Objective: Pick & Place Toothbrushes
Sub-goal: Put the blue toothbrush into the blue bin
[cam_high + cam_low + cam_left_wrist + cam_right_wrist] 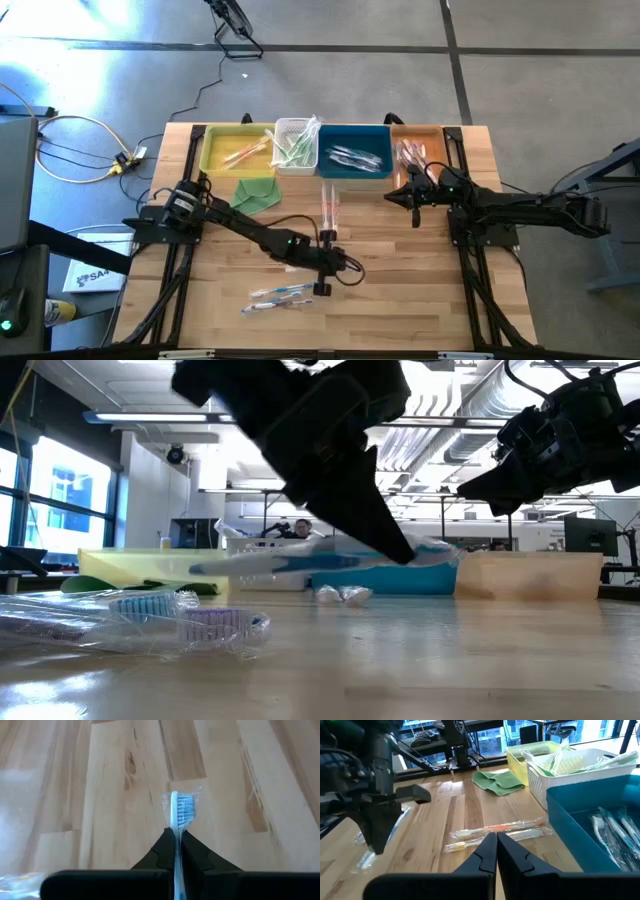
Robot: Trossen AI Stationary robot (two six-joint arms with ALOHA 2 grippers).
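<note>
Grey floor (pixel 520 90); windows (pixel 60 500); ceiling ducts (pixel 455 405).

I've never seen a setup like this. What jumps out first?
The left claw, at the table's middle front, pinches a blue toothbrush in its clear wrapper. Along the far edge stands a row of bins: yellow, white, blue and orange, each holding wrapped brushes.

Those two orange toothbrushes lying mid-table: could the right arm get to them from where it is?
Probably yes. The right gripper, shut and empty, hovers beside the orange toothbrushes, with bare table between; the left gripper works nearer the front.
</note>
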